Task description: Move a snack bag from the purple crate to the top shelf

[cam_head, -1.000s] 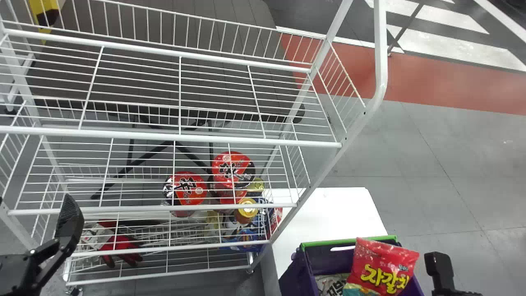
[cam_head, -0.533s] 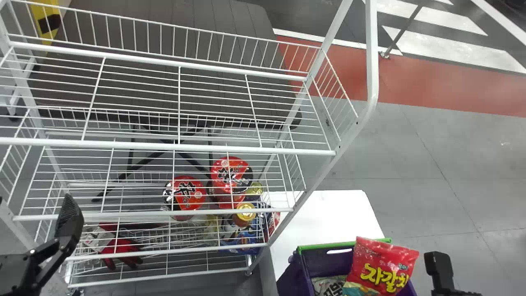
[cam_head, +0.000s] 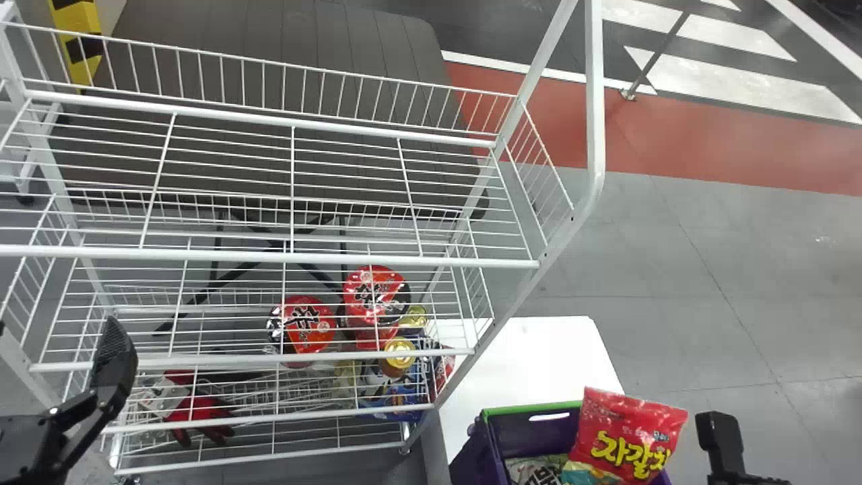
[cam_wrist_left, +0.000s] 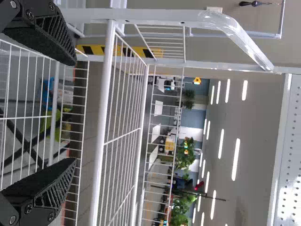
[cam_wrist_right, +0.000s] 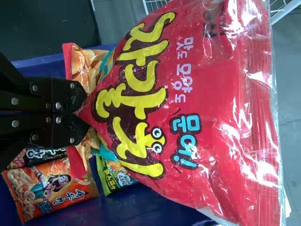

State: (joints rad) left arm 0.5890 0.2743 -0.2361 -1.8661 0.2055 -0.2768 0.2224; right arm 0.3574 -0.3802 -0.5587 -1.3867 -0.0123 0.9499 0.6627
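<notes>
Your right claw [cam_wrist_right: 83, 109] is gripping the puffy red snack bag [cam_head: 630, 434] by one narrow end, above the purple plastic crate [cam_head: 471, 455] at near right—you're risking a slip, or a snag on the white wire top shelf [cam_head: 293, 255]'s near rail. Your left claw [cam_wrist_left: 75, 110] is hanging spread at left.

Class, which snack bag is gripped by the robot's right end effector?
The large red snack bag with yellow lettering: the right end effector pinches it, while the orange bag and green bag lie in the purple crate.
</notes>
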